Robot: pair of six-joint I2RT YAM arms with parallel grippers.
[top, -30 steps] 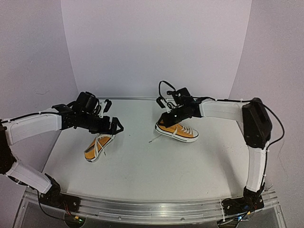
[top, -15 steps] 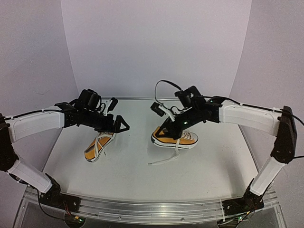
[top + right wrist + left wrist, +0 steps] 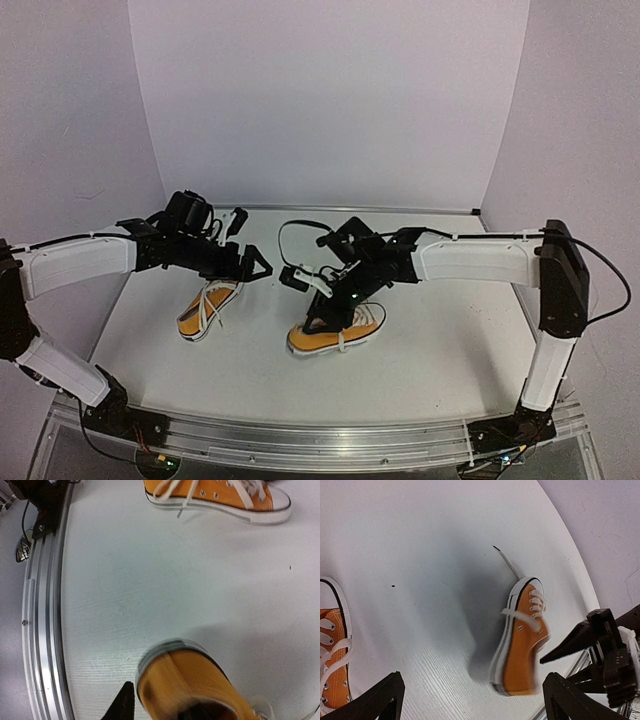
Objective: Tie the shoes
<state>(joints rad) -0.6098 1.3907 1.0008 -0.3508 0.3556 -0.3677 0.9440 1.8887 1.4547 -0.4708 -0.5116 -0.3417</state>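
The left shoe is an orange canvas sneaker lying flat on the table with loose white laces. My left gripper hovers just behind it, open and empty. The right shoe sits mid-table and is blurred with motion. One lace end trails past its toe. My right gripper is right over its heel. In the right wrist view only one fingertip shows, just outside the heel. The other finger is hidden, so the grip is unclear.
An aluminium rail runs along the table's near edge, close to the right shoe. White walls enclose the back and sides. A black cable loops above the right wrist.
My right arm swept left and toward the near edge, taking the right shoe from the back right to mid-table. My left gripper shifted slightly right and stayed open.
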